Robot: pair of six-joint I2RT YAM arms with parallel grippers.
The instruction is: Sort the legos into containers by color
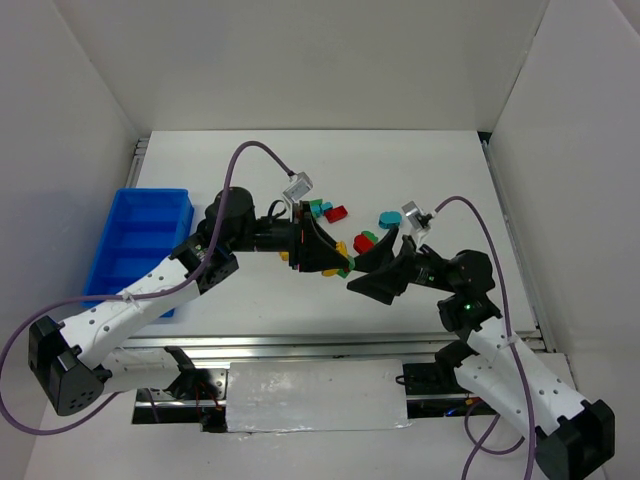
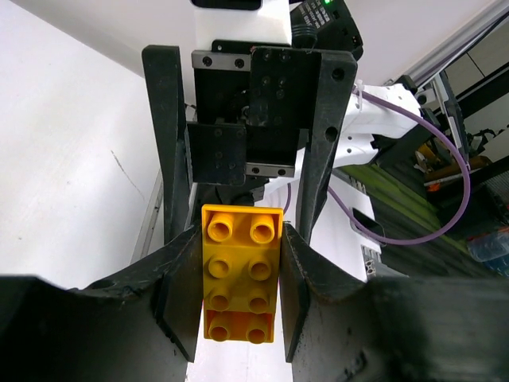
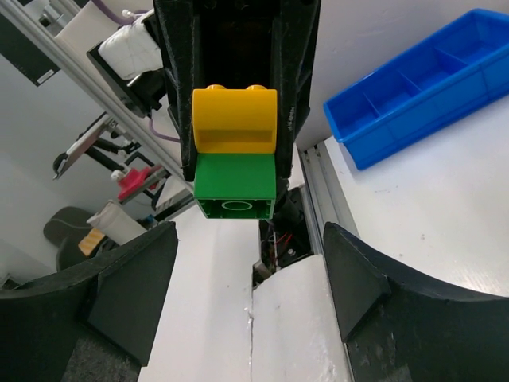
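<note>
My left gripper (image 2: 238,267) is shut on a yellow lego (image 2: 242,274), held above the table. A green lego (image 3: 236,187) is stuck to the yellow lego's (image 3: 235,119) end and points toward my right gripper (image 3: 250,278). That gripper is open just short of the green lego, its fingers (image 3: 135,274) apart with nothing between them. In the top view the left gripper (image 1: 328,255) and right gripper (image 1: 368,272) face each other mid-table. Loose legos lie behind them: teal (image 1: 318,208), red (image 1: 336,213), teal (image 1: 387,217), green (image 1: 367,239), red (image 1: 362,247). The blue tray of containers (image 1: 140,240) sits far left.
The blue tray (image 3: 421,87) shows at the upper right of the right wrist view. White walls enclose the table on the left, back and right. A metal rail (image 1: 330,345) runs along the near edge by the arm bases.
</note>
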